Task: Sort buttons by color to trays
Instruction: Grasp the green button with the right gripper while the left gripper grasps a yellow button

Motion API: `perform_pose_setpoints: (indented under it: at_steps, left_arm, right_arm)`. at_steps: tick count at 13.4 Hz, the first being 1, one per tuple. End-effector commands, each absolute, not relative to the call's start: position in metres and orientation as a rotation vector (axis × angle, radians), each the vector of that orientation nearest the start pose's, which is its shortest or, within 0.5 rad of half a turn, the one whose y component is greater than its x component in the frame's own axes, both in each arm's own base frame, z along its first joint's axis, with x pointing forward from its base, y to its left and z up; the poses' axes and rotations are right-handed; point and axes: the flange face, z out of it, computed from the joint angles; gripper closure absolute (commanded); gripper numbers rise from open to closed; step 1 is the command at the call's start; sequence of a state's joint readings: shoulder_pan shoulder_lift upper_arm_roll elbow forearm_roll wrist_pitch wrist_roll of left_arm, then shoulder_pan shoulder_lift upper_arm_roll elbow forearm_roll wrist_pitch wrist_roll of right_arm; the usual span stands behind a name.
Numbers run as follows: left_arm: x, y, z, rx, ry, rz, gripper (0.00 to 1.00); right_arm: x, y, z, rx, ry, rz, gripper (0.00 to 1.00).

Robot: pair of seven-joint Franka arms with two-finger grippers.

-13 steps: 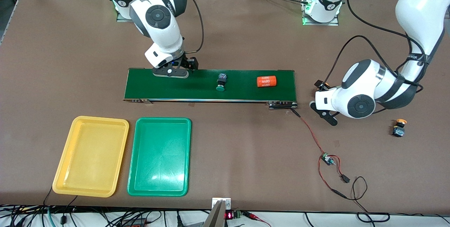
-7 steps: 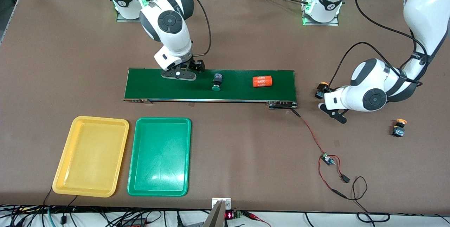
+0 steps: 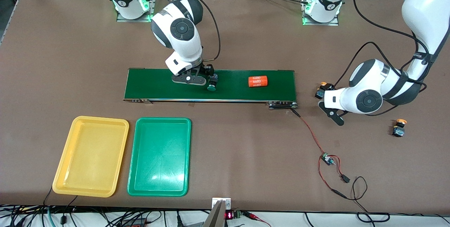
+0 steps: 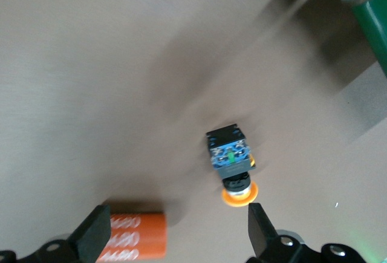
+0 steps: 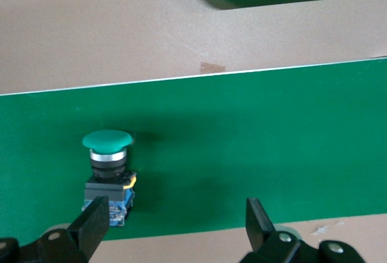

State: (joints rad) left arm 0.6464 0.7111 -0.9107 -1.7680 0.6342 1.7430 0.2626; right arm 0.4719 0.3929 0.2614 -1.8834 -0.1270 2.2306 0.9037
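The yellow tray [image 3: 90,156] and the green tray [image 3: 159,156] lie side by side on the brown worktop [image 3: 246,156], nearest the front camera, toward the right arm's end; the green tray is the one closer to the worktop's middle, and both hold nothing. A small circuit board with red-and-black wires [image 3: 328,159] lies on the worktop toward the left arm's end.

1 yellow-orange-capped button [image 3: 399,128] stands alone on the worktop near the left arm's end.

The left tool [image 3: 328,109] hangs low over the worktop, just off the end of the conveyor belt [image 3: 151,84]. Its fingers [image 4: 261,231] stand wide apart with nothing between them. In the left wrist view, a second yellow-orange-capped button [image 4: 231,164] lies on its side on the worktop below this tool, with an orange cylinder [image 4: 134,236] lying near it.

On the dark-green conveyor belt, a second orange cylinder printed "4680" [image 3: 258,81] lies toward the left arm's end. A green-capped button [image 3: 212,82] lies on its side near the belt's middle.

The right tool [image 3: 191,79] is low over the belt, directly beside the green-capped button. Its fingers [image 5: 259,220] are spread wide and grip nothing; in the right wrist view the button lies close by 1 finger
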Motion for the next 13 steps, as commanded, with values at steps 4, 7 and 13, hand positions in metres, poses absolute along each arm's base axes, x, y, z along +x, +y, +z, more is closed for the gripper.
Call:
perform_pose_setpoints:
  at_steps: [4,7,13]
  left_arm:
    - [0.614,-0.053,0.269,-2.817,1.043,0.618,0.00]
    - [0.603,-0.064,0.255,-2.835,0.992,0.625,0.00]
    - [0.565,-0.072,0.213,-2.890,0.946,0.607,0.00]
  right_arm:
    - [0.479,0.427,0.283,-3.124,0.234,-0.002,0.00]
    - [0.481,0.425,0.274,-3.125,0.249,0.015,0.00]
    - [0.480,0.424,0.256,-3.142,0.247,0.047,0.00]
